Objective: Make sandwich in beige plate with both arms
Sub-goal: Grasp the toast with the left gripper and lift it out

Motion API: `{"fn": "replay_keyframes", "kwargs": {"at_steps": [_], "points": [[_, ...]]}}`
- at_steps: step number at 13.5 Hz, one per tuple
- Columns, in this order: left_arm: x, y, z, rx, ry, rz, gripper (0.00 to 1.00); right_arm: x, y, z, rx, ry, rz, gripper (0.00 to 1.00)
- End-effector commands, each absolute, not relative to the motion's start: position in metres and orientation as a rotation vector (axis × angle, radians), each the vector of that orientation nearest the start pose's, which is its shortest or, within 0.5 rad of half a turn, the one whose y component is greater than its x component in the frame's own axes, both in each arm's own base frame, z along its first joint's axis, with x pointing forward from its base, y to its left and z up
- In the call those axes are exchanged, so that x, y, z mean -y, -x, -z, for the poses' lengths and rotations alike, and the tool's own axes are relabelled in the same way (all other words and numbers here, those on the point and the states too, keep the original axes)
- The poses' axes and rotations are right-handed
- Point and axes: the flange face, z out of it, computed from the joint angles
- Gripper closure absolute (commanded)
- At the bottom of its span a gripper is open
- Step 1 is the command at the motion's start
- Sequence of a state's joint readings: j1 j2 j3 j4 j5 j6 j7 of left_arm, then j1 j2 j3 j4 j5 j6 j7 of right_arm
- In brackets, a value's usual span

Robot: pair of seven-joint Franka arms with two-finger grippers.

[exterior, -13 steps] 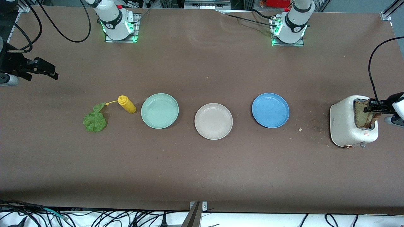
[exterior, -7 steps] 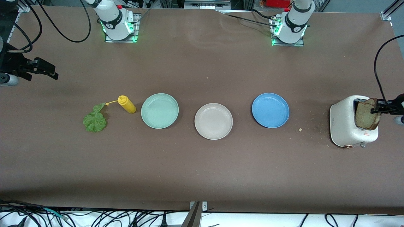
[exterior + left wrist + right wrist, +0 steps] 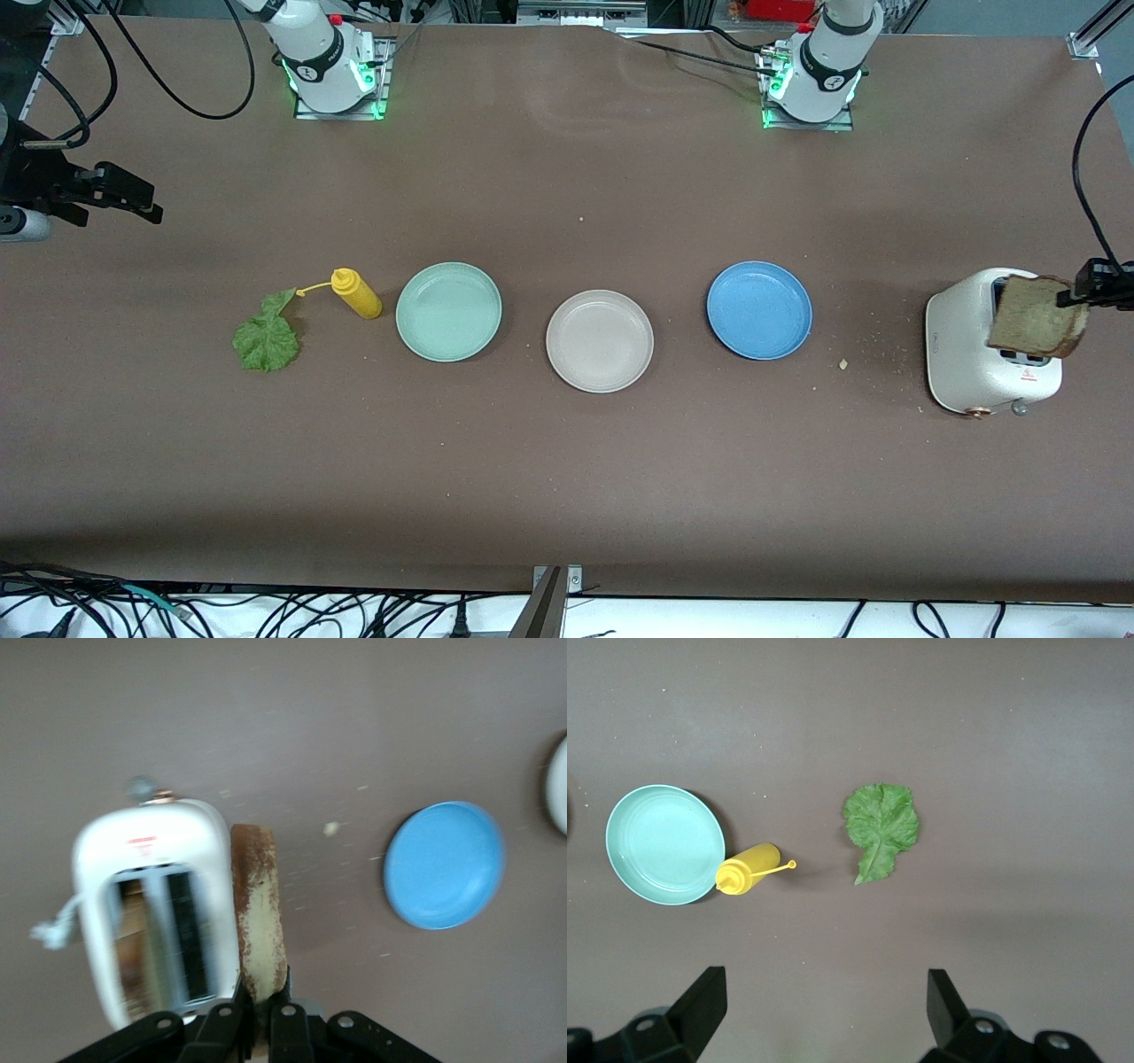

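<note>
My left gripper [image 3: 262, 1014] pinches a bread slice [image 3: 1035, 315] over the toaster [image 3: 961, 354]. I see the right gripper [image 3: 824, 1010] spread wide, waiting above the lettuce [image 3: 881, 826]. The beige plate [image 3: 600, 341] sits between the green plate [image 3: 448, 311] and blue plate [image 3: 759, 309].

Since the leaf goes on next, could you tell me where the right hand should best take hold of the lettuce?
Come straight down on the lettuce leaf. It lies flat on the table, so pinch its narrow stem end, which points toward the yellow bottle.
</note>
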State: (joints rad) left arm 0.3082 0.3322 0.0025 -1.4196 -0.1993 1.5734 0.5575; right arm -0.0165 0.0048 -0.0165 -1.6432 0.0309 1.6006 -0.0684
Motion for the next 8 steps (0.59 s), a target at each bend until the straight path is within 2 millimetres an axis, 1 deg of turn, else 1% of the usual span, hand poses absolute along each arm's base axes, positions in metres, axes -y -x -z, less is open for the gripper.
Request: {"fn": "replay_keyframes", "kwargs": {"at_steps": [1, 2, 4, 6, 8], "points": [[-0.158, -0.619, -0.501, -0.318, 3.503, -0.144, 1.00, 0.016, -0.556, -0.596, 0.031, 3.103, -0.074, 0.00], [-0.146, -0.622, -0.498, -0.288, 3.570, -0.157, 1.00, 0.016, -0.556, -0.596, 0.031, 3.103, -0.074, 0.00], [-0.116, -0.630, -0.483, -0.275, 3.697, -0.217, 1.00, 0.018, -0.556, -0.596, 0.027, 3.103, -0.074, 0.00], [-0.070, -0.642, -0.460, -0.335, 3.787, -0.316, 1.00, 0.017, -0.556, -0.596, 0.026, 3.102, -0.073, 0.00], [-0.028, -0.653, -0.435, -0.331, 3.854, -0.436, 1.00, 0.018, -0.556, -0.596, 0.029, 3.103, -0.073, 0.00]]}}
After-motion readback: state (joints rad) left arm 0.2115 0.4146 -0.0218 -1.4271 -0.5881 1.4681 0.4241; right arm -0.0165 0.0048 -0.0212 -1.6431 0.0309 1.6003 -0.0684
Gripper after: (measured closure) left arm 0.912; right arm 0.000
